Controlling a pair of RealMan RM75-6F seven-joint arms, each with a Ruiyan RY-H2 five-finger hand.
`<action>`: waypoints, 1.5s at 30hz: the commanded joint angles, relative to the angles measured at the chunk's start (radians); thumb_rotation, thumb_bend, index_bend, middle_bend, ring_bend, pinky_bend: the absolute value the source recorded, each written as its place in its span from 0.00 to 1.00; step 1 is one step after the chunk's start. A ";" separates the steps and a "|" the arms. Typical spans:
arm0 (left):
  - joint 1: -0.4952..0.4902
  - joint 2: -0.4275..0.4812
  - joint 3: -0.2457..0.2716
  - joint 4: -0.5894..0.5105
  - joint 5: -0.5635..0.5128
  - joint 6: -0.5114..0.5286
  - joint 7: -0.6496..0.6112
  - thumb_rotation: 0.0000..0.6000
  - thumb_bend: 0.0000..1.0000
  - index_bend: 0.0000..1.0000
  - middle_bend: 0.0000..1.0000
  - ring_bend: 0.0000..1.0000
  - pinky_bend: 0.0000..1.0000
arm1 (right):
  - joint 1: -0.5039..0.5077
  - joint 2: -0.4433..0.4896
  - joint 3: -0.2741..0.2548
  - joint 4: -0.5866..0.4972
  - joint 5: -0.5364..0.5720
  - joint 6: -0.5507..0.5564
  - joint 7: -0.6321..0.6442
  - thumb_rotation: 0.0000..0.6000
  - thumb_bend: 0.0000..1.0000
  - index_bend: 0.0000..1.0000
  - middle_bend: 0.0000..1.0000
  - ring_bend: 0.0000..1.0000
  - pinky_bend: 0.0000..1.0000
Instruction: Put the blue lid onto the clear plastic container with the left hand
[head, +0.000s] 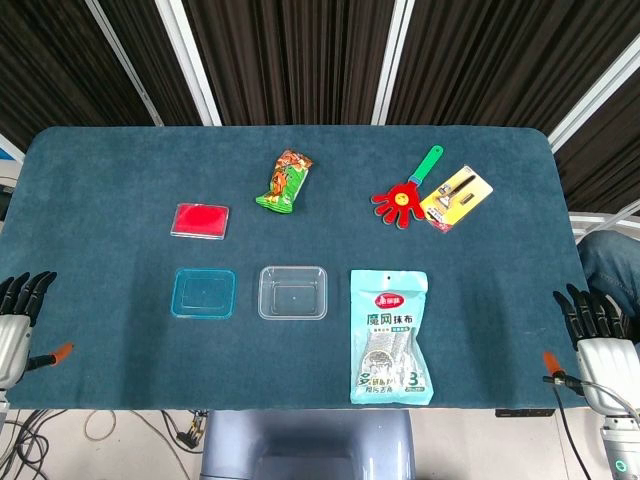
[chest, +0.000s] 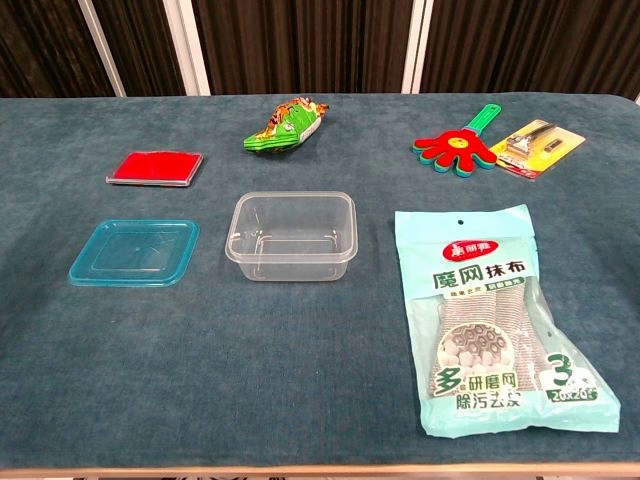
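The blue lid (head: 204, 293) (chest: 135, 251) lies flat on the table, just left of the clear plastic container (head: 293, 292) (chest: 292, 236), which stands open and empty. A small gap separates the two. My left hand (head: 20, 312) hangs at the table's left edge, well left of the lid, fingers apart and holding nothing. My right hand (head: 594, 330) sits at the table's right edge, fingers spread and empty. Neither hand shows in the chest view.
A red flat box (head: 200, 221) lies behind the lid. A green snack packet (head: 285, 181) sits at the back middle. A hand-shaped clapper toy (head: 409, 190) and a carded tool pack (head: 456, 198) lie back right. A large scrubber pack (head: 390, 336) lies right of the container.
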 joint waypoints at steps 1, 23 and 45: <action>0.003 0.000 -0.004 0.000 -0.002 -0.005 0.002 1.00 0.07 0.05 0.07 0.01 0.03 | -0.001 -0.001 0.005 -0.008 0.015 -0.006 -0.007 1.00 0.34 0.00 0.01 0.00 0.00; 0.010 -0.001 -0.050 0.013 0.013 -0.030 -0.017 1.00 0.07 0.05 0.07 0.01 0.03 | -0.008 -0.003 0.011 -0.025 0.032 0.006 -0.023 1.00 0.34 0.00 0.01 0.00 0.00; -0.396 -0.069 -0.215 -0.056 -0.382 -0.603 0.394 1.00 0.07 0.02 0.07 0.01 0.03 | -0.013 -0.001 0.009 -0.044 0.070 -0.017 -0.046 1.00 0.34 0.00 0.01 0.00 0.00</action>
